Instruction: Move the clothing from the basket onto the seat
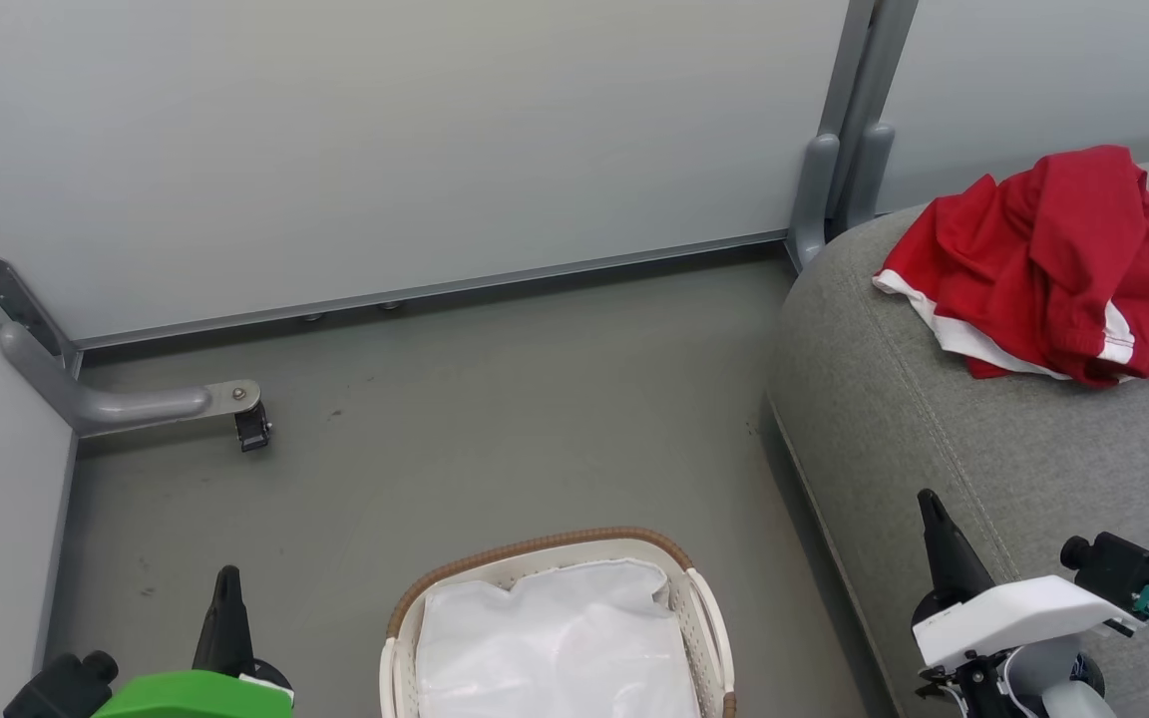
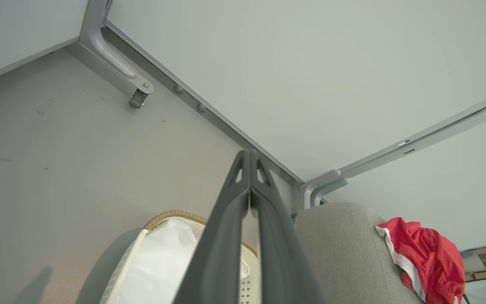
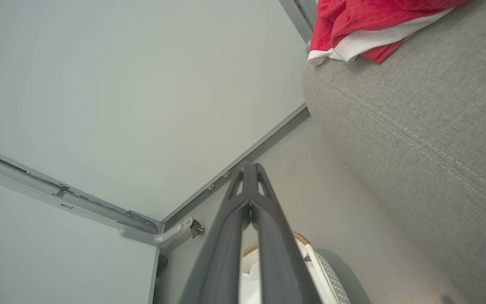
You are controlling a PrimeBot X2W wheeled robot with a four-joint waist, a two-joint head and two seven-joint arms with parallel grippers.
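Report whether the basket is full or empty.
Empty of clothing, in the part shown: the basket holds just its white liner, and the clothing lies heaped on the seat.

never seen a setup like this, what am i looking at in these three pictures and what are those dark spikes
It's a wheeled robot with two arms. The wide picture comes from its head camera, looking down; the other two come from wrist cameras looking along each gripper's dark fingers, your spikes. The left gripper and right gripper are shut, holding nothing. The red and white clothing lies on the grey seat. The basket stands on the floor, with a white liner inside.
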